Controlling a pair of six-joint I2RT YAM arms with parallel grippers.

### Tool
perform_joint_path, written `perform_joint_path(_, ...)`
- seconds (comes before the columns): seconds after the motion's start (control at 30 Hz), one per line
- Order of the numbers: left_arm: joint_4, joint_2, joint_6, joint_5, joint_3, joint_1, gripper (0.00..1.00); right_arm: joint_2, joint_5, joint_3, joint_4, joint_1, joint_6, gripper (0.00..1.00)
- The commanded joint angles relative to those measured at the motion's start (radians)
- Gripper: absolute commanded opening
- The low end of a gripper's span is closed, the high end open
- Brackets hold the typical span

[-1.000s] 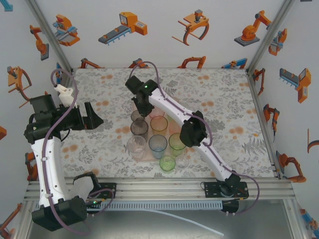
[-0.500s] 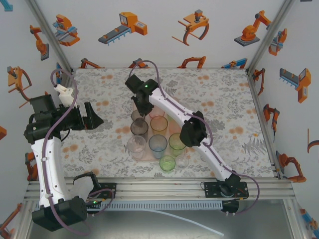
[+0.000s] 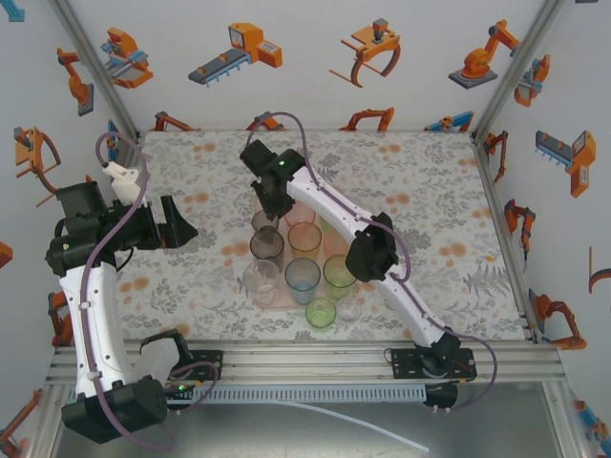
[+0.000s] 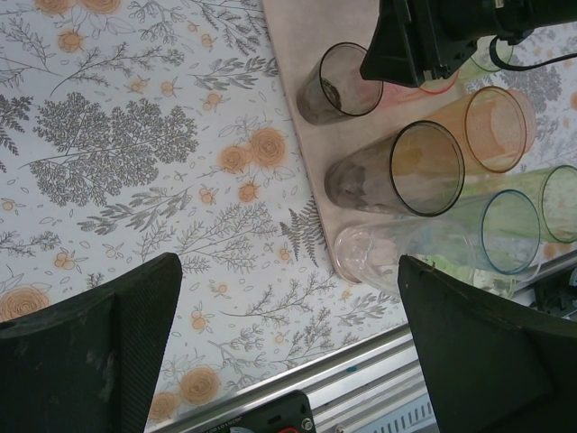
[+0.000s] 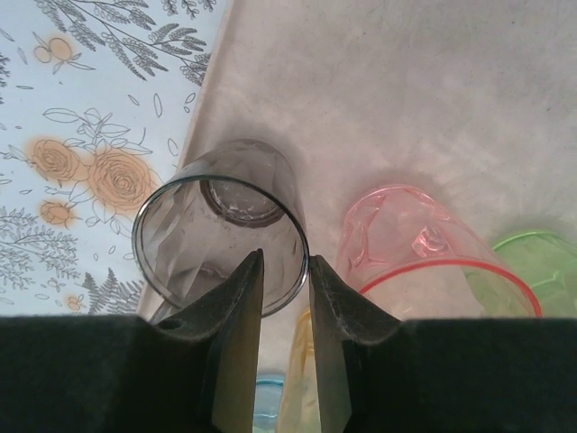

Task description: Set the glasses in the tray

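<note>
The smoky glass (image 5: 206, 230) stands on the tray (image 5: 406, 99); the right gripper (image 5: 285, 263) straddles its rim, jaws slightly parted. It should lift straight up, avoiding the pink glass (image 5: 419, 244).

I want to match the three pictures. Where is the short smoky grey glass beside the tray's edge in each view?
Top external: the short smoky grey glass is at the centre, at the far left of the group of glasses.
Left wrist: upper middle.
Right wrist: lower left.
Shared landmark: the pink glass stands next to it in every view.
</note>
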Motion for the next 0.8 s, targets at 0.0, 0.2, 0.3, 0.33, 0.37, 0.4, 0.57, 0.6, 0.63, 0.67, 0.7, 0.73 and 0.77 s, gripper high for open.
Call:
perform_joint_path(0.0, 0.013, -0.012, -0.015, 0.037, 0.004, 0.007, 0.97, -0.085, 0.023, 0.037, -0.025, 0.008, -0.018, 0.30)
perform_joint_path(0.2, 0.013, -0.014, -0.015, 0.033, 0.007, 0.007, 0.97, -0.113, 0.035, 0.050, -0.026, 0.008, -0.030, 0.30)
perform_joint_path(0.3, 0.010, -0.012, -0.014, 0.031, 0.009, 0.007, 0.97, -0.132, 0.045, 0.060, -0.026, 0.007, -0.037, 0.31)
perform_joint_path(0.33, 0.008, -0.012, -0.013, 0.031, 0.010, 0.007, 0.97, -0.137, 0.048, 0.063, -0.024, 0.007, -0.038, 0.31)
perform_joint_path(0.37, 0.006, -0.011, -0.012, 0.028, 0.014, 0.008, 0.97, -0.143, 0.051, 0.066, -0.024, 0.007, -0.040, 0.31)
perform_joint_path(0.4, 0.000, -0.009, -0.008, 0.027, 0.016, 0.007, 0.97, -0.150, 0.052, 0.069, -0.022, 0.008, -0.043, 0.31)
perform_joint_path(0.57, -0.021, -0.004, 0.012, 0.002, 0.041, 0.007, 0.97, -0.201, 0.082, 0.072, -0.023, 0.007, -0.062, 0.31)
perform_joint_path(0.6, -0.025, -0.005, 0.017, -0.003, 0.049, 0.007, 0.97, -0.216, 0.097, 0.073, -0.022, 0.006, -0.070, 0.31)
perform_joint_path(0.63, -0.029, -0.006, 0.022, -0.008, 0.053, 0.006, 0.97, -0.229, 0.111, 0.072, -0.023, 0.006, -0.073, 0.31)
perform_joint_path(0.67, -0.031, -0.007, 0.027, -0.013, 0.058, 0.004, 0.97, -0.247, 0.124, 0.072, -0.023, 0.005, -0.078, 0.31)
perform_joint_path(0.7, -0.038, -0.008, 0.033, -0.019, 0.066, 0.002, 0.97, -0.265, 0.138, 0.070, -0.023, 0.003, -0.079, 0.31)
perform_joint_path(0.73, -0.047, -0.007, 0.042, -0.022, 0.073, -0.002, 0.97, -0.280, 0.150, 0.068, -0.022, 0.001, -0.081, 0.31)
perform_joint_path(0.77, -0.055, -0.007, 0.048, -0.024, 0.080, -0.006, 0.97, -0.299, 0.159, 0.066, -0.022, -0.002, -0.079, 0.32)
